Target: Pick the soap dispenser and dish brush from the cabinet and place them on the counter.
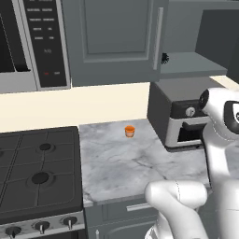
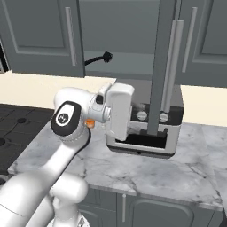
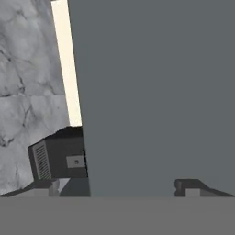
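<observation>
Dish brush [image 2: 96, 58] lies on the cabinet [image 2: 133, 62] shelf; gripper [image 3: 114, 186] spread wide, holding nothing.

a black dish brush [image 2: 99, 58] is seen lying on the open cabinet [image 2: 133, 62] shelf above the marble counter [image 2: 177, 170].

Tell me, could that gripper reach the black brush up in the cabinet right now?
Probably not yet. The dish brush lies on the open cabinet shelf, while the open gripper sits lower, facing the grey door panel; the arm must rise first.
</observation>
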